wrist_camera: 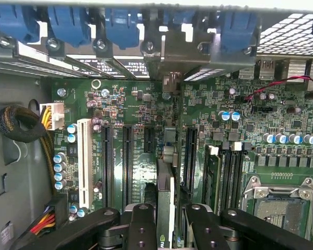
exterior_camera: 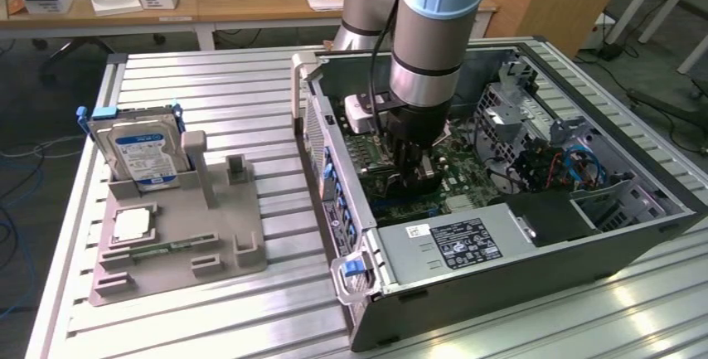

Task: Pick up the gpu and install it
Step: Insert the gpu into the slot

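My gripper [exterior_camera: 412, 175] reaches down inside the open computer case [exterior_camera: 619, 168], just above the green motherboard [exterior_camera: 470, 185]. In the wrist view the gpu [wrist_camera: 165, 195] shows edge-on as a thin dark card standing upright between the two black fingers [wrist_camera: 142, 226], and the gripper [wrist_camera: 169, 229] is shut on it. The card lines up with the gap between the black expansion slots [wrist_camera: 190, 156], and its far end points at the silvery bracket openings [wrist_camera: 169, 57] in the case's rear wall. I cannot tell whether its lower edge touches a slot.
A grey parts holder [exterior_camera: 221, 235] in the exterior view's left carries a silver hard drive [exterior_camera: 138, 152], a processor [exterior_camera: 131, 225] and a green memory stick [exterior_camera: 166, 249]. Inside the case are the power supply [exterior_camera: 465, 243], drive cage [exterior_camera: 520, 102], white slot [wrist_camera: 84, 161], processor socket [wrist_camera: 281, 205] and cable bundle [wrist_camera: 21, 127].
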### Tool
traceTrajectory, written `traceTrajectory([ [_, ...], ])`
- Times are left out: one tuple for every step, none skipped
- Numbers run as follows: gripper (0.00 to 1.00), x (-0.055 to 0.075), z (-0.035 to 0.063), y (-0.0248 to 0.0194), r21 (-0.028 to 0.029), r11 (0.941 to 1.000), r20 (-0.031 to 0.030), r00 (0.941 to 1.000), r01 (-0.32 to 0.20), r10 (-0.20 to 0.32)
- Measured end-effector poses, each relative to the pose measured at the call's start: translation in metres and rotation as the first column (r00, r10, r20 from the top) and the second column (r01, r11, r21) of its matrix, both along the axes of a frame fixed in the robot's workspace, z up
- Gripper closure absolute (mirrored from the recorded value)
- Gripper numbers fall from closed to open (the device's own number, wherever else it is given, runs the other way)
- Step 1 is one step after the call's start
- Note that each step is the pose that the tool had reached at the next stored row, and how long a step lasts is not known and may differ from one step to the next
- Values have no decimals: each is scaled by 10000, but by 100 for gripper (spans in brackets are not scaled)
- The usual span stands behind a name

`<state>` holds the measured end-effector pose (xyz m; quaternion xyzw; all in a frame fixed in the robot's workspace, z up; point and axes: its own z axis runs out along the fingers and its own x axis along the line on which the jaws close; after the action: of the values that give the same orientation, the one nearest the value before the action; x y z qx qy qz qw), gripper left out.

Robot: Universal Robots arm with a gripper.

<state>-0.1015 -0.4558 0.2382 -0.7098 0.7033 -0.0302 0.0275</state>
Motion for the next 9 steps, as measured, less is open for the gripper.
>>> traceTrajectory([
  [74,0,-1,0,0,10000,0,10000,0,0],
  [74,0,-2,0,-1,10000,-1,10000,0,0],
  [74,0,-13,0,-3,10000,0,10000,0,0],
  [74,1,-32,0,1,10000,4,10000,-1,1],
  [74,1,-43,1,4,10000,1,10000,-1,1],
  [74,0,-43,0,2,10000,0,10000,-1,1],
  [74,0,-43,0,1,10000,-2,10000,-1,1],
  [74,0,-43,0,0,10000,-2,10000,0,0],
  [74,0,-43,0,-2,10000,-3,10000,1,-1],
])
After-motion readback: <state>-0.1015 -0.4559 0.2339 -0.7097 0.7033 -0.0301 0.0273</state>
